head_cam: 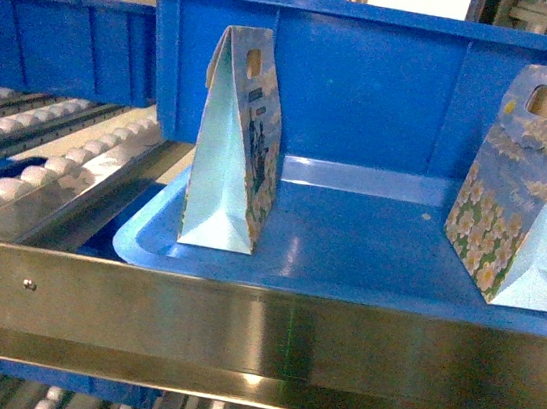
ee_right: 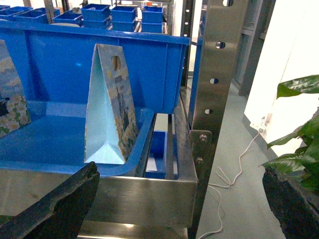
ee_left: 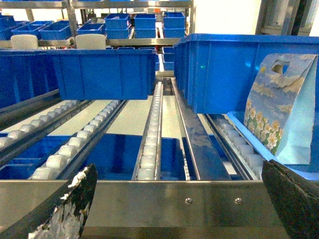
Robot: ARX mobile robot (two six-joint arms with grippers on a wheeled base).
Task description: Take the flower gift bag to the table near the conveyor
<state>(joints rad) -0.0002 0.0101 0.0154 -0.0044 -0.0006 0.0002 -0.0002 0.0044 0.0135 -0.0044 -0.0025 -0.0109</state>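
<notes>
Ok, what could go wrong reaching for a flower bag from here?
The tall paper flower gift bag stands free on a narrow base in the shallow blue plastic tray, so a sideways nudge could tip it. The stainless steel front rail lies across the approach, and a low reach may strike it. A second flower bag shares the tray and could be bumped.

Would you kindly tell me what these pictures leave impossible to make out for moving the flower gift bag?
1. Table: in no view; only the conveyor and blue bin show.
2. Right-hand gift bag: head view, cut off by the right edge.
3. Bag at the left edge: right wrist view, mostly cut off by that edge.
4. Small print on the left-hand gift bag: head view, too blurred to read.
</notes>
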